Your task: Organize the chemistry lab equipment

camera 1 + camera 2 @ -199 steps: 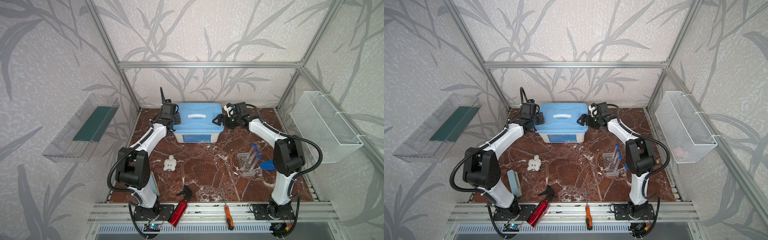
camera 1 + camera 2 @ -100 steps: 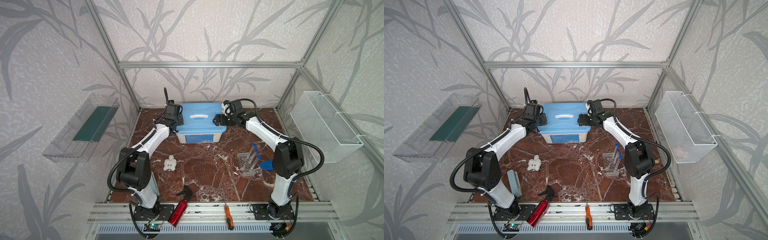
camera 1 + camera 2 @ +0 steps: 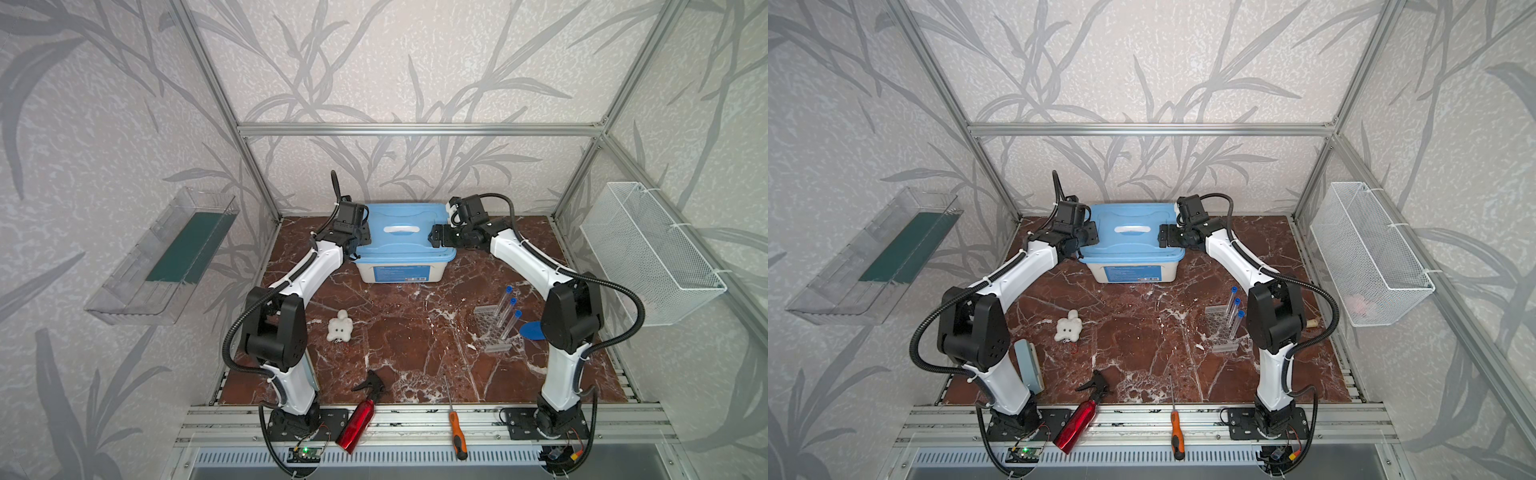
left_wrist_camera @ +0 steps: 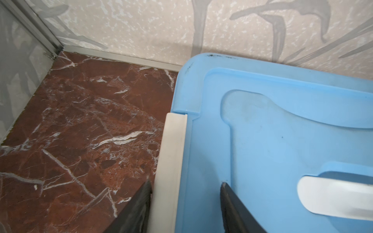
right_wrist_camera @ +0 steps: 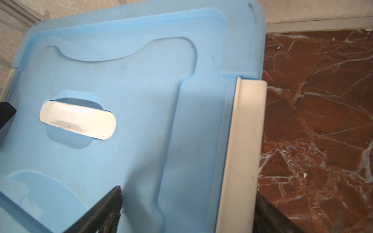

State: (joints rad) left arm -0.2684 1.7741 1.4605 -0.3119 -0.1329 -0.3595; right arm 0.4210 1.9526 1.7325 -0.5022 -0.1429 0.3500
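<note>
Left wrist: left gripper (image 4: 185,182) astride latch (image 4: 173,149)

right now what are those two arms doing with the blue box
Both arms are at the blue-lidded bin at the back. The left gripper and right gripper each straddle a white latch at opposite ends, jaws open. The capped tubes stand in their rack, untouched.

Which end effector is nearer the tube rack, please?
Right. The right end effector is at the blue bin, on the end nearest the rack; the left end effector is at its opposite end.
</note>
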